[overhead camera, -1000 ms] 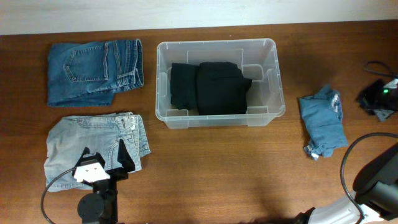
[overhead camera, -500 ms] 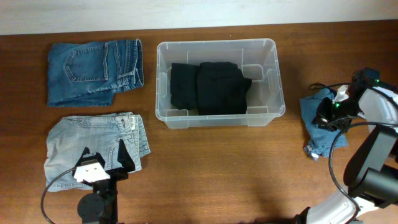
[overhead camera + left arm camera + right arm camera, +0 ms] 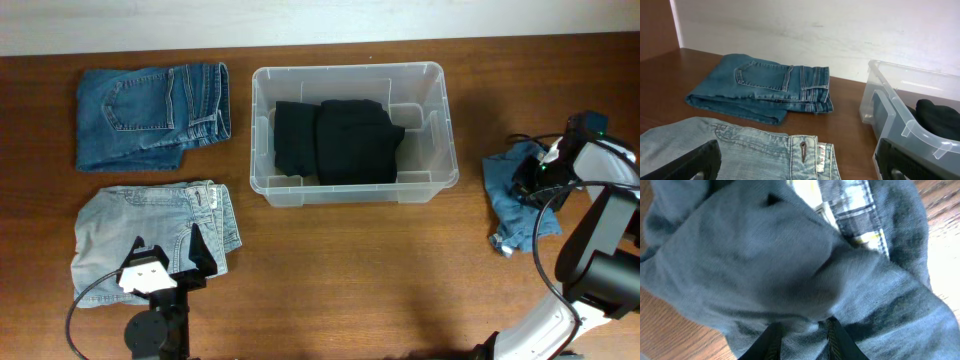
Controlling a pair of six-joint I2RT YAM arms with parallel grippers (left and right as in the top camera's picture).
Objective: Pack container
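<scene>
The clear plastic container (image 3: 262,130) stands at the table's centre back and holds folded black clothes (image 3: 340,140); its corner shows in the left wrist view (image 3: 890,100). My left gripper (image 3: 165,243) is open and empty over the folded light-blue jeans (image 3: 130,225), which lie well below its fingers (image 3: 797,162). My right gripper (image 3: 530,180) is down on a crumpled blue-grey garment (image 3: 505,205) right of the container. In the right wrist view its fingers (image 3: 802,335) are close together on that garment, with a small gap between them.
Folded dark-blue jeans (image 3: 150,110) lie at the back left, also in the left wrist view (image 3: 765,85). A black cable (image 3: 545,250) loops by the right arm. A white wall runs along the table's far edge.
My right arm came in from the right edge and its gripper settled onto the blue-grey garment, bunching it slightly. The left arm and the container have not moved.
</scene>
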